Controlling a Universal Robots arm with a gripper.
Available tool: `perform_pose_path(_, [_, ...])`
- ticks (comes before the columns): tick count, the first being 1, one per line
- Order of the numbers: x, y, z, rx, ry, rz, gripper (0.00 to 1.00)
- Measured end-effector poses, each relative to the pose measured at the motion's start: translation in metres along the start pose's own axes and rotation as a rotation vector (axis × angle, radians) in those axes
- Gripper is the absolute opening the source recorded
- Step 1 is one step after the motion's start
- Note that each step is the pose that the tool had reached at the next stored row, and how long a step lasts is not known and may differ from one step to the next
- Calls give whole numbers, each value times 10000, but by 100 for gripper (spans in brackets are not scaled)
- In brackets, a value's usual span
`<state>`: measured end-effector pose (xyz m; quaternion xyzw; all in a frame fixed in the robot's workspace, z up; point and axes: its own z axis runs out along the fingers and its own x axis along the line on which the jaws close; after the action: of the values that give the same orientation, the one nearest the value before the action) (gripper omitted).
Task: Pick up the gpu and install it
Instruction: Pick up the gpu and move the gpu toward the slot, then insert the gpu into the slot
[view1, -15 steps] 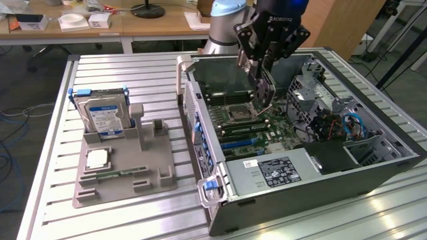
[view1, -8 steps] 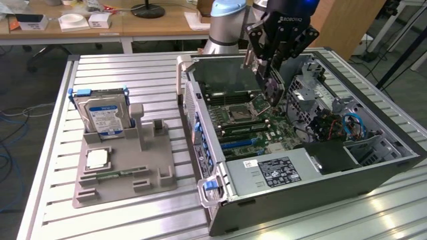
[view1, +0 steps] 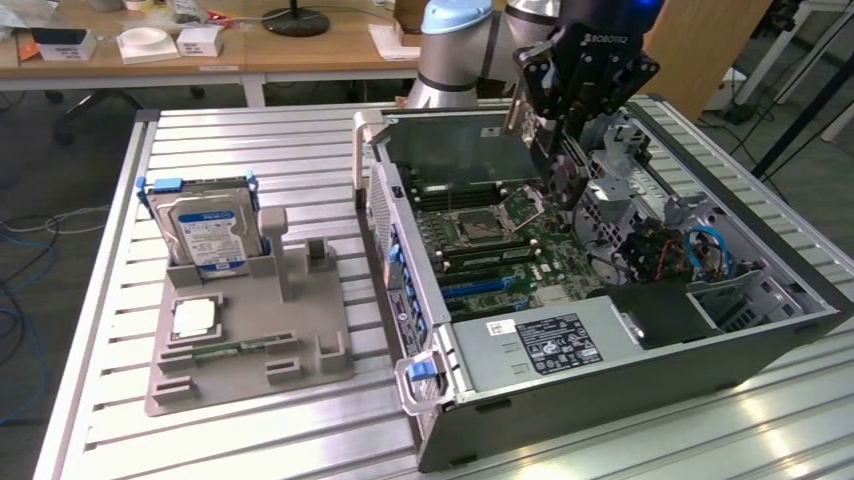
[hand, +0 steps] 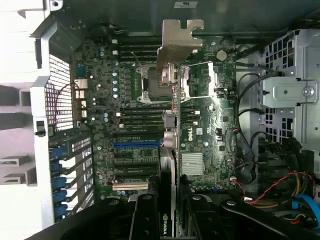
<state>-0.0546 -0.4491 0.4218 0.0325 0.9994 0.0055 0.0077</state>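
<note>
End effector (view1: 558, 125) (hand: 170, 202): clamping the gpu between two black fingers (hand: 145, 217), jaws standing narrow on the thin card, hanging over the open computer case.
Gpu (view1: 566, 175) (hand: 173, 145): being held upright under the end effector, hovering inside the case opening above the motherboard, near the processor socket (view1: 474, 228); contact with the board not being clear.
Gpu bracket (hand: 179, 42): showing silver at the card's far end, pointing away from the fingers.
Computer case (view1: 601, 385): lying on its side on the desk (view1: 267, 150), open face turning upward, exposing the motherboard (view1: 514, 255) (hand: 135, 115).
Hard drive (view1: 207, 235): standing upright in the grey fixture (view1: 254, 350), sitting toward the exterior view's left, apart from the case.
Expansion slots (hand: 137, 145): lying bare beside the hanging card in the wrist view.
</note>
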Motion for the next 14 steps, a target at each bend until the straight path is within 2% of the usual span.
perform_pose_path(5, [-101,6,1,0,0,-8,26])
perform_pose_path(14, [-107,7,1,0,0,-8,26])
